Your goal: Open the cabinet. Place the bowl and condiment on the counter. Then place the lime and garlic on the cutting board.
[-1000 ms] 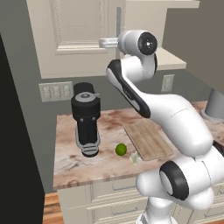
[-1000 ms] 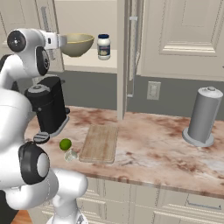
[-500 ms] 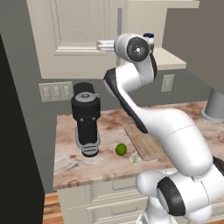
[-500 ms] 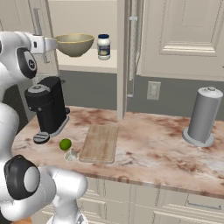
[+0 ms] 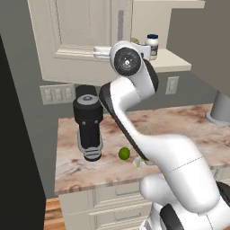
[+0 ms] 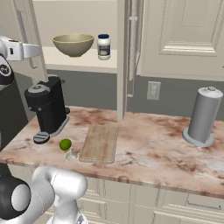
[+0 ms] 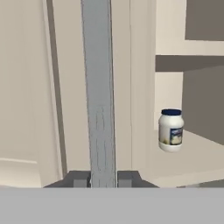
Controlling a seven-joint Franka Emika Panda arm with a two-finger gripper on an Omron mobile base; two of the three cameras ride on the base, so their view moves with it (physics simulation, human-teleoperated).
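Cream cabinet (image 6: 183, 35) doors stand swung out above the counter (image 6: 148, 144). Narrowly set, the gripper (image 7: 103, 178) clamps the left door's upright bar handle (image 7: 99, 92); the condiment (image 7: 170, 130) sits right of the jaws, on the shelf.

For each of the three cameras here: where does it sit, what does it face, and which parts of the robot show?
Left base view: behind-left of the arm, facing the counter and lime.
Right base view: behind-right, facing the open cabinet's bowl, jar and cutting board; arm at left.
Hand view: on the claw, fingertips either side of the door handle.
The jar shows in all three.
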